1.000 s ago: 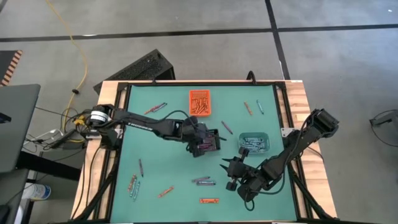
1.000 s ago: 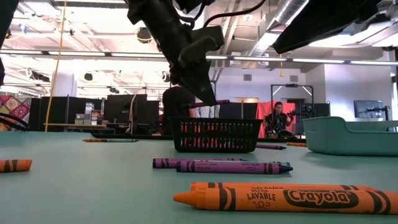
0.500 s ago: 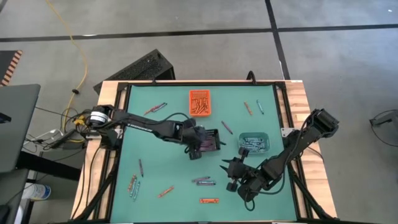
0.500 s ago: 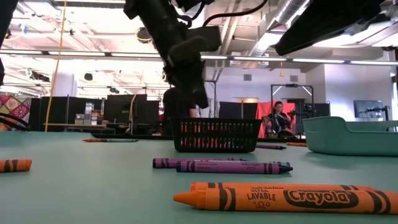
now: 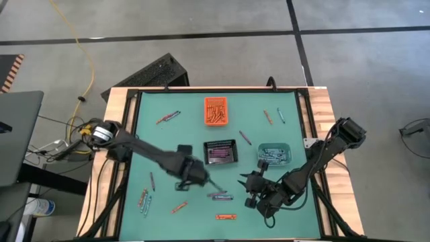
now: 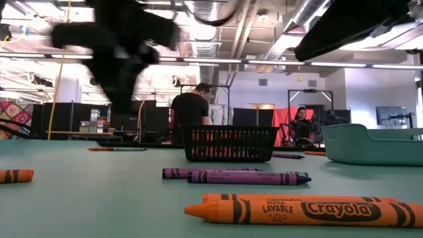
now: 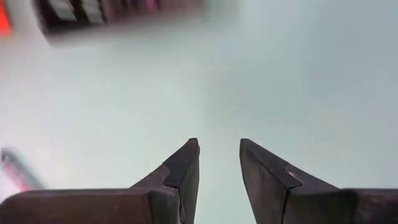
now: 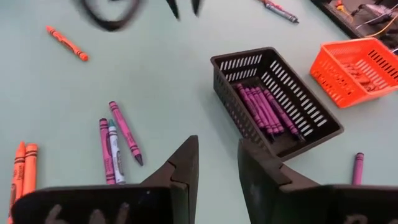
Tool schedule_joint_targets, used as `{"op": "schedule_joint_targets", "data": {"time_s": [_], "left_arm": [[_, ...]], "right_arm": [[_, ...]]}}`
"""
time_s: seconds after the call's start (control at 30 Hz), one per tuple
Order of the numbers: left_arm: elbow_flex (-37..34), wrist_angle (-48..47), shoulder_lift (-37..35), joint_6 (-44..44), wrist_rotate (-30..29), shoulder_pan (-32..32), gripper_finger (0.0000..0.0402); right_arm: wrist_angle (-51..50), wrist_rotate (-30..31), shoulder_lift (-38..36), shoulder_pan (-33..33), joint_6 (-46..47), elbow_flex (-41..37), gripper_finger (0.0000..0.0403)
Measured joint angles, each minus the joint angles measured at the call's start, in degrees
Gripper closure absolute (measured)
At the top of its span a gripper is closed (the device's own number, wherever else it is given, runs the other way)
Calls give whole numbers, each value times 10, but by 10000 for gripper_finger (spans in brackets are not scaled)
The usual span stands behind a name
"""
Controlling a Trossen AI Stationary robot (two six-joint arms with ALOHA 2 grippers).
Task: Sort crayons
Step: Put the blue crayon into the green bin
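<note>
My left gripper is open and empty, low over the green mat between the black mesh bin and two purple and teal crayons. Its wrist view shows the open fingers over bare mat. My right gripper is open and empty near the teal bin; in its wrist view it looks at the black bin with purple crayons lying inside. The orange bin holds orange crayons. Loose crayons lie flat on the mat.
Loose crayons lie at the near left, the near middle, the far left and the far right; one purple crayon lies beside the black bin. People stand in the room behind.
My left gripper has swung from over the black bin toward the table's near edge and left, staying at about the same height over the mat. The purple crayon seen at its fingertips a second ago no longer shows there. My right arm has kept still.
</note>
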Motion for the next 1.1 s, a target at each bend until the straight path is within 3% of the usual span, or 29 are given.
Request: {"op": "schedule_joint_targets", "data": {"time_s": [0.33, 0.53, 0.77, 0.9, 1.1], "left_arm": [[-42, -148, -4, -146, -17, -131, 297], [-65, -215, -9, -254, 47, -190, 297], [-64, -187, -120, -395, 121, -246, 297], [-64, -138, -182, -505, 105, -284, 297], [-64, -56, -173, -638, 104, -312, 297]], "right_arm": [[6, -8, 0, 0, 15, 0, 296], [8, -7, 0, 0, 15, 0, 296], [8, -7, 0, 0, 21, 0, 296], [8, -7, 0, 0, 21, 0, 296], [7, -7, 0, 0, 30, 0, 296]]}}
